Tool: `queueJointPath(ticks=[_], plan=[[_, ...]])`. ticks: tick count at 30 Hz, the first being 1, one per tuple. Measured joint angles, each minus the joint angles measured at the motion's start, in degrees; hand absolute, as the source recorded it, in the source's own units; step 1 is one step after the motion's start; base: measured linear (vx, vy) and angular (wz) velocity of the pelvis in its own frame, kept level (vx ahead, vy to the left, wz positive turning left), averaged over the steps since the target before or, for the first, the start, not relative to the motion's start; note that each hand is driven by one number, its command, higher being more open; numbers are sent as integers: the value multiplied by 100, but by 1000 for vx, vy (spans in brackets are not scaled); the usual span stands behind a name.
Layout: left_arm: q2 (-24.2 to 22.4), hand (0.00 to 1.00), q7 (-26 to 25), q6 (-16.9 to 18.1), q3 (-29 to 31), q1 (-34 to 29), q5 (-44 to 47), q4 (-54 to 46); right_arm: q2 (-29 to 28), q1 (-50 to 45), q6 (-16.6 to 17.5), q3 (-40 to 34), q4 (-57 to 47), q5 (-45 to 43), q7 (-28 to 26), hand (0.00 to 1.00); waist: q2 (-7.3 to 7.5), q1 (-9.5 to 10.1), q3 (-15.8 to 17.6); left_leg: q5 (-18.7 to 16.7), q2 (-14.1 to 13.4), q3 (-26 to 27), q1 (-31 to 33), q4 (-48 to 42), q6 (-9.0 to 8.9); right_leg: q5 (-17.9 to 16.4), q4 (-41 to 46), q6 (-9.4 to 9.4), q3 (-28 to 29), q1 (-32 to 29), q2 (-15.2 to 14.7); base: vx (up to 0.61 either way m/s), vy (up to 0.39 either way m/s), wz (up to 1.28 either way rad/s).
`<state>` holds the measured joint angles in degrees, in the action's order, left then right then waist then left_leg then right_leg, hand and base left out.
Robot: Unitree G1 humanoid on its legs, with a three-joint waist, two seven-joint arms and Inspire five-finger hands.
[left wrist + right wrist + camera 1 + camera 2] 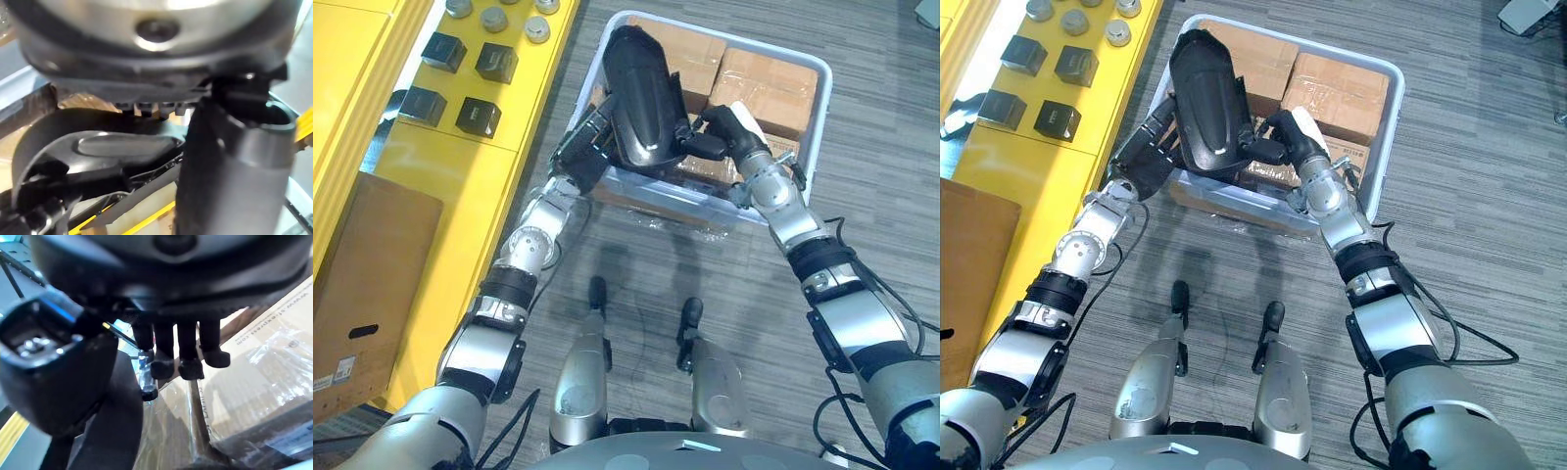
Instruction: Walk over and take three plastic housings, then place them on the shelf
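Housing [641, 93] hides most of left hand [578, 144]; right hand [724, 127] clasps edge.

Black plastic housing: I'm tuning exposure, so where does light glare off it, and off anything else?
Left eye view: the curved black plastic housing carries a pale sheen around its lower end. Right eye view: a small bright glint near its lower end. Right wrist view: the clear plastic wrap over the brown cardboard boxes throws white glints.
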<state>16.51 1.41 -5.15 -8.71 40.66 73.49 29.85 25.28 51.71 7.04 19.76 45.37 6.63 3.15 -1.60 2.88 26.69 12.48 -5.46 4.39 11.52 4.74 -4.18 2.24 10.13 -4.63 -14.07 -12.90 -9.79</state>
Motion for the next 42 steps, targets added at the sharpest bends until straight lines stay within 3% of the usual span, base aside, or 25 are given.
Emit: queueJointPath(ticks=[6, 12, 13, 18, 20, 24, 29, 32, 37, 38, 42], plan=[[25, 100, 1, -368, -222, 18, -467, 0, 1, 0, 108, 33, -9, -3, -26, 0, 0, -7, 0, 1, -7, 0, -1, -1, -1, 1, 0, 0, -1, 2, 0, 11, -40, 0], [51, 100, -55, -511, -288, 33, -925, 5, 26, -2, 320, 129, -36, -5, -147, 0, 0, -14, 0, 7, -6, 0, -12, -1, -9, 1, 0, 1, 0, 13, 2, 7, -38, 0], [74, 0, -83, -533, -313, 42, -1083, 5, 36, -17, 405, 145, -84, -13, -164, 0, 0, -14, 0, 7, -7, 0, -14, -1, -9, 2, 0, 1, 0, 16, 3, 5, -37, 0], [134, 0, -311, -533, -511, 55, -1107, 19, 43, -212, 610, 248, -511, -62, -308, 0, 0, -12, 0, 5, -13, -3, -35, -1, -12, 2, -17, 1, -7, 49, 7, 1, -9, 0], [121, 0, -537, -400, -533, 53, -1101, 19, 6, -338, 626, 247, -638, -95, -351, 0, 1, -4, 1, 2, -14, -5, -71, -1, -15, 2, -31, 1, -12, 95, 9, 0, 0, 0], [110, 0, -899, 329, -523, 44, -811, 17, -96, -843, 641, 224, -1017, -141, -380, 0, 18, 13, 10, -5, -21, -10, -107, 0, -23, 6, -80, -2, -16, 150, 24, 2, -18, 0], [55, 0, -1081, 735, -458, -102, -804, 18, -411, -1124, 854, 167, -1129, -255, -249, 0, 129, 10, 72, -14, -96, 10, -114, 0, -35, 91, -265, 15, -14, 229, 109, 10, -45, -4], [-13, 0, -1106, 912, -454, -201, -734, 17, -605, -1298, 875, 10, -1260, -259, -211, 0, 268, 13, 81, -23, -112, 2, -124, 0, -48, 117, -343, 38, -33, 275, 155, 6, -43, 0], [-147, 0, -1115, 983, -450, -358, -856, 18, -724, -1570, 1027, -8, -1266, -248, -10, 0, 310, 14, 82, -45, -118, 12, -197, 2, -74, 123, -427, 33, -29, 380, 173, 26, -38, -1], [-155, 0, -1094, 982, -452, -359, -896, 18, -724, -1612, 1060, -12, -1266, -249, 12, 100, 315, 15, 84, -47, -121, 12, -203, 2, -75, 123, -430, 33, -30, 389, 177, 11, -32, 0], [-209, 0, -933, 991, -446, -359, -1168, 14, -719, -1757, 1253, -60, -1274, -254, 85, 100, 335, 8, 81, -49, -124, 22, -214, 2, -76, 123, -434, 33, -19, 396, 180, 7, -17, -1]])
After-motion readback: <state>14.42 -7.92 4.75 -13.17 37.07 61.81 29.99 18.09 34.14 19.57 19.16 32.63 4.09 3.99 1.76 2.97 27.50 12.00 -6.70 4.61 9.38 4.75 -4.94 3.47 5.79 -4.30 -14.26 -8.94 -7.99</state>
